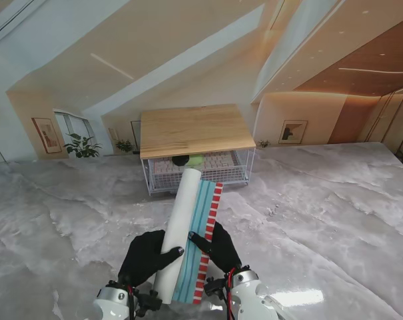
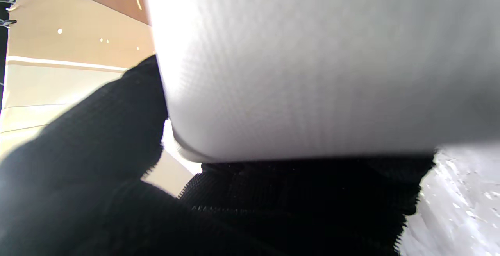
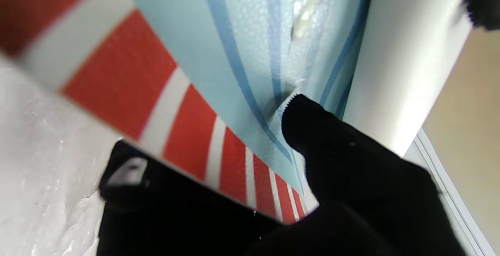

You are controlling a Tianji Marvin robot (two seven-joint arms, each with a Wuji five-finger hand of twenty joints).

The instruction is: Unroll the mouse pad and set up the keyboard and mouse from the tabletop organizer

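From the stand we see the pad (image 1: pixel 186 233), part unrolled, lifted off the table (image 1: pixel 334 220) and held between both our hands close to us. Its white roll runs away from us toward the organizer (image 1: pixel 196 153), and its far end nearly reaches the organizer's wire basket. Our left hand (image 1: pixel 148 257) is wrapped around the roll near its close end, thumb over the top of it and fingers underneath. Our right hand (image 1: pixel 221 248) sits just right of the roll and pinches the loose flap, with one finger on the blue striped face and the rest behind the red and white border. In the basket under the wooden top we can make out a pale keyboard (image 1: pixel 211 162) and a dark rounded shape with a green patch by the roll's far end; whether that is the mouse we cannot tell.

The left wrist view shows only what the stand view cannot: the roll's woven white surface (image 2: pixel 312 64) pressed straight against the gloved fingers (image 2: pixel 90 138), which are clamped on it.

The right wrist view gives the flap's face up close, blue stripes (image 3: pixel 250 64) beside red blocks, with a thumb (image 3: pixel 316 131) pressing on the blue part and fingers (image 3: pixel 129 178) beneath the edge, closed on the pad.
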